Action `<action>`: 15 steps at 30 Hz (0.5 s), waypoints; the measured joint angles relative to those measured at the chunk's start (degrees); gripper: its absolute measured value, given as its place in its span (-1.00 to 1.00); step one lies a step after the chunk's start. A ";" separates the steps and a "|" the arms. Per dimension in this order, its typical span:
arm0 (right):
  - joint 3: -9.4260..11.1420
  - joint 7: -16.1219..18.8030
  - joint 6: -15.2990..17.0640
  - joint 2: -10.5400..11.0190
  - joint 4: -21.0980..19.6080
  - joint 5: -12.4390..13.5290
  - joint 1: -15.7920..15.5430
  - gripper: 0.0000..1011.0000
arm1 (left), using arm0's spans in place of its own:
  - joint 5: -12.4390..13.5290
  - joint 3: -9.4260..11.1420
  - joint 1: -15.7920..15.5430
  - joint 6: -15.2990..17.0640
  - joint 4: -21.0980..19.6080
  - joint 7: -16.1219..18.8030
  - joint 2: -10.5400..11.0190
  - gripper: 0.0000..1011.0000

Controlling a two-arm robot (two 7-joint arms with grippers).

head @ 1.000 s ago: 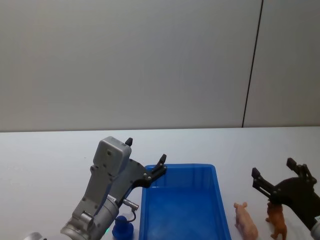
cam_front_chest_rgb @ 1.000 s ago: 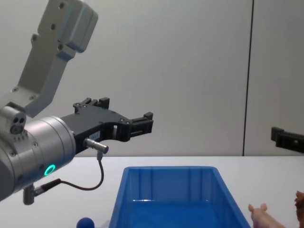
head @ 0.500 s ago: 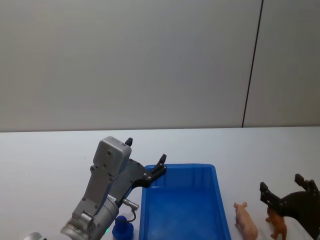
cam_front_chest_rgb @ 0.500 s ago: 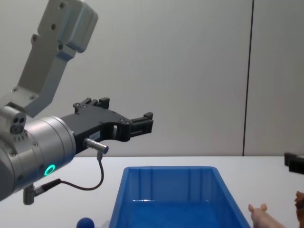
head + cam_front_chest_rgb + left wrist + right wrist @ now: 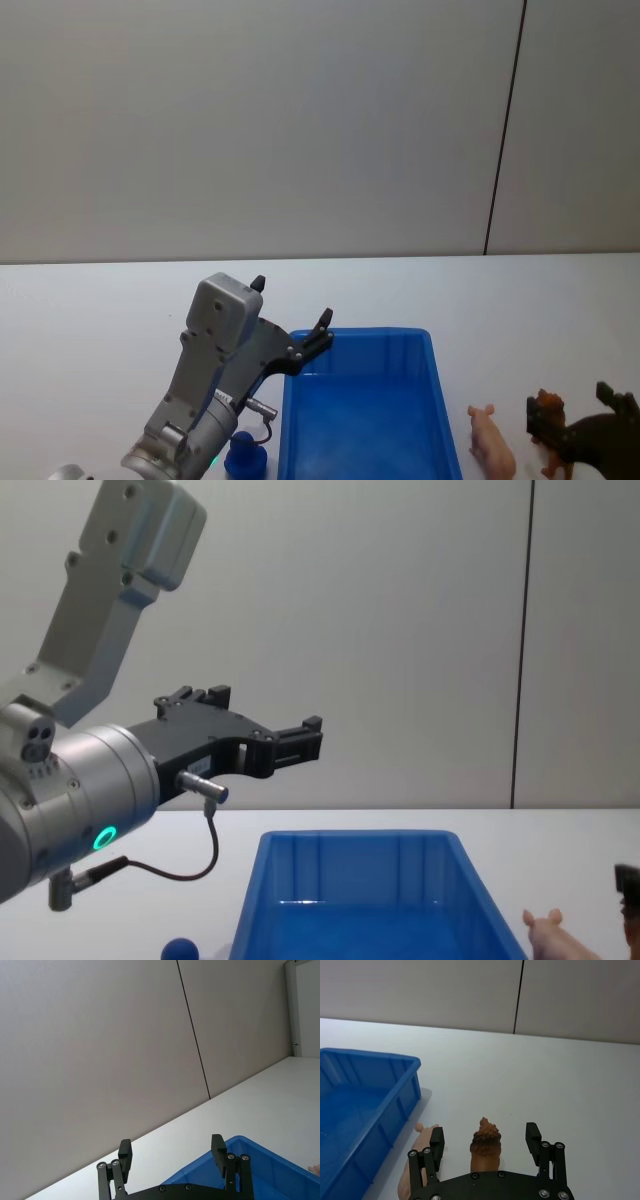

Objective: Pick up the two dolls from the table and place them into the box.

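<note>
Right fingers (image 5: 533, 1136) — wide, flanking brown doll (image 5: 485, 1146)

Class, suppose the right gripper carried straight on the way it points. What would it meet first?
Probably the reddish-brown doll: it stands between the fingers of the open right gripper, so the palm would likely reach it first. Past it lies bare table.

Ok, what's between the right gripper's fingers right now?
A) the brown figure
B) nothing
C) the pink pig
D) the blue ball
A: in the right wrist view the brown figure stands between the open fingers of the right gripper, not yet gripped. The pink pig lies outside them, toward the box. The left gripper hovers open by the box's far left corner.
</note>
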 joint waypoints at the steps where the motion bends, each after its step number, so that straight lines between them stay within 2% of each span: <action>1: -0.06 -0.19 0.43 -0.09 0.13 -0.11 -0.17 0.98 | 0.00 0.00 0.00 0.00 0.00 0.01 0.00 0.98; 15: -0.66 -0.69 2.07 -0.93 1.97 -1.16 -1.05 0.98 | 0.00 0.00 0.00 0.00 0.00 0.00 0.00 0.98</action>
